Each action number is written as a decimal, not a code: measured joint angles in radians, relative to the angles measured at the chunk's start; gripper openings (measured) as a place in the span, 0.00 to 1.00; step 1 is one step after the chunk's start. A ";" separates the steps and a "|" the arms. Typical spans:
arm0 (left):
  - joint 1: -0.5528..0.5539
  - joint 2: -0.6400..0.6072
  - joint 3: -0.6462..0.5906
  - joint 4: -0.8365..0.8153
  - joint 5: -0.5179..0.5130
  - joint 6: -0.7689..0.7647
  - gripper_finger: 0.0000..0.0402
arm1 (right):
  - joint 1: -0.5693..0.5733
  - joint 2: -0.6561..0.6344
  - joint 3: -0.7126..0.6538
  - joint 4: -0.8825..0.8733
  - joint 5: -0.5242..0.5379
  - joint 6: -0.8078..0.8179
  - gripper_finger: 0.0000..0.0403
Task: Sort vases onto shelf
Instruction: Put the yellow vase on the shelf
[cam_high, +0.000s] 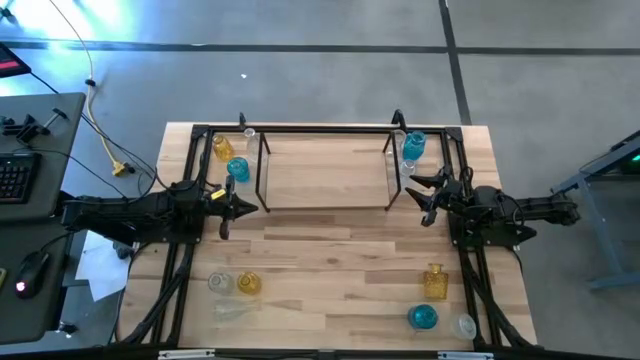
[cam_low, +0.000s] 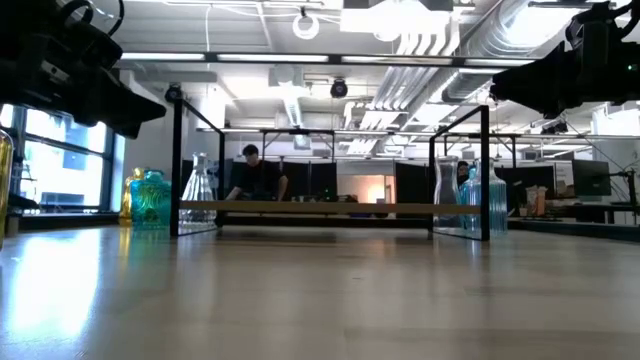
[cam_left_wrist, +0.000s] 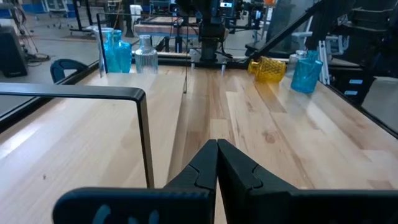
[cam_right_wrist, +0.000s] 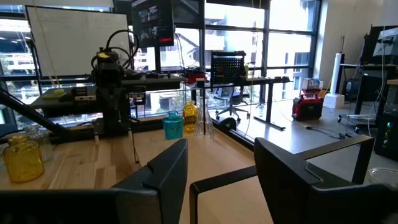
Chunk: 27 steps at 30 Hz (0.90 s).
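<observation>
The shelf (cam_high: 327, 170) of black rods with a wood floor stands mid-table toward the far edge. Three vases, yellow (cam_high: 222, 148), blue (cam_high: 237, 168) and clear (cam_high: 248, 133), stand on the table left of it. A blue vase (cam_high: 413, 145) and two clear ones stand on its right. More vases sit near the front: a yellow one (cam_high: 248, 284) with two clear ones on the left, and yellow (cam_high: 434, 282), blue (cam_high: 423, 318) and clear on the right. My left gripper (cam_high: 240, 208) (cam_left_wrist: 217, 152) hovers shut by the shelf's left end. My right gripper (cam_high: 420, 197) (cam_right_wrist: 221, 158) hovers open by its right end.
A larger black frame (cam_high: 330, 128) edges the table, and its rails run along both sides under the arms. Bare wood lies between the two front vase groups. The shelf's corner rod (cam_right_wrist: 249, 177) shows just beyond my right fingers. A person (cam_low: 255, 180) sits in the room beyond the table.
</observation>
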 joint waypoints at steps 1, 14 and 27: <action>0.000 0.000 0.000 0.000 0.000 -0.002 0.00 | 0.000 0.000 0.000 0.000 0.000 0.000 0.42; 0.000 0.000 0.001 0.145 -0.104 -0.208 0.00 | 0.000 0.000 0.000 0.000 0.000 0.000 0.42; -0.030 0.034 0.184 0.326 0.065 -0.360 0.00 | 0.000 0.000 0.000 0.000 0.000 0.000 0.42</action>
